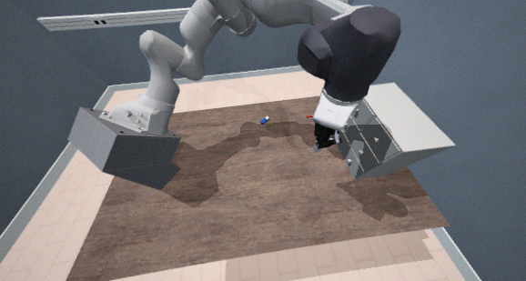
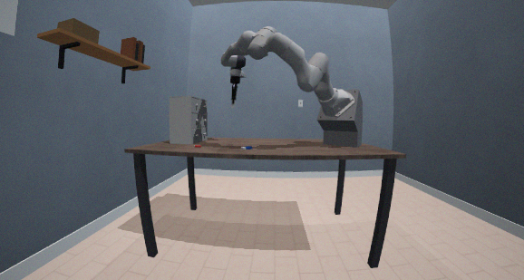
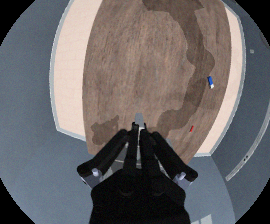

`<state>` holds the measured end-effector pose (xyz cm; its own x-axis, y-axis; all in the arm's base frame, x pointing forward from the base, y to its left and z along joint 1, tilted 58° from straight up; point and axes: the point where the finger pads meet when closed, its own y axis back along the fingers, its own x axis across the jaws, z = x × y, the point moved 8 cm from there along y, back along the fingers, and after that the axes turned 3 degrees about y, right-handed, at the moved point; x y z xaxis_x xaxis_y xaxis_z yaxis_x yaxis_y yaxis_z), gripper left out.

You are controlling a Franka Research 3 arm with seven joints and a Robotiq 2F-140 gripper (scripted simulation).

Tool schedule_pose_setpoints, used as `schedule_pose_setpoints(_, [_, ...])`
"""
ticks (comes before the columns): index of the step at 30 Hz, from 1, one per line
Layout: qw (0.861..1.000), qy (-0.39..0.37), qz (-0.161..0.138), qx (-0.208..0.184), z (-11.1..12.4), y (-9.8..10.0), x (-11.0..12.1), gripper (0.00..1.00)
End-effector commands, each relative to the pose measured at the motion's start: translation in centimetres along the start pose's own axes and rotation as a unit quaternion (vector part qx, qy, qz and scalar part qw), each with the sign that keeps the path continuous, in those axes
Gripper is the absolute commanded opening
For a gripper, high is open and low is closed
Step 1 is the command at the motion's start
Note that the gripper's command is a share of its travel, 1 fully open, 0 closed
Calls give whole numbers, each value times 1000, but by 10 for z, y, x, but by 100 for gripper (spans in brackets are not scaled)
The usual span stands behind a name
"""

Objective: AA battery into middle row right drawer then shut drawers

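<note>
Blue-grey walls close in the room, with a wooden shelf high on one of them and pale tiles underfoot. At the centre stands the dark-legged wooden counter. On one end of it sits the grey pedestal from which the white arm arches up and over. On the other end stands the grey chest, upright, its drawer fronts all flush and facing the arm. High above the counter, just in front of the chest and apart from it, the hand hangs pointing straight down, its fingers pressed together on nothing. Near the long edge of the counter, about midway along it, well apart from the chest and from the hand, lies the blue-and-white battery. Nearer the chest lies a small red thing, too small to make out.
</note>
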<state>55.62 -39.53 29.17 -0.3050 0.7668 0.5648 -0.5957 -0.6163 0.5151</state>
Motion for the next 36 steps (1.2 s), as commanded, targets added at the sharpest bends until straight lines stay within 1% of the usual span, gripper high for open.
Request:
schedule_pose_setpoints(1, [999, -40, 16, 24, -3, -1, 4, 10])
schedule_pose_setpoints(6, [999, -41, 17, 31, -4, 0, 4, 10])
schedule_pose_setpoints(36, [999, -41, 17, 33, -4, 1, 4, 10])
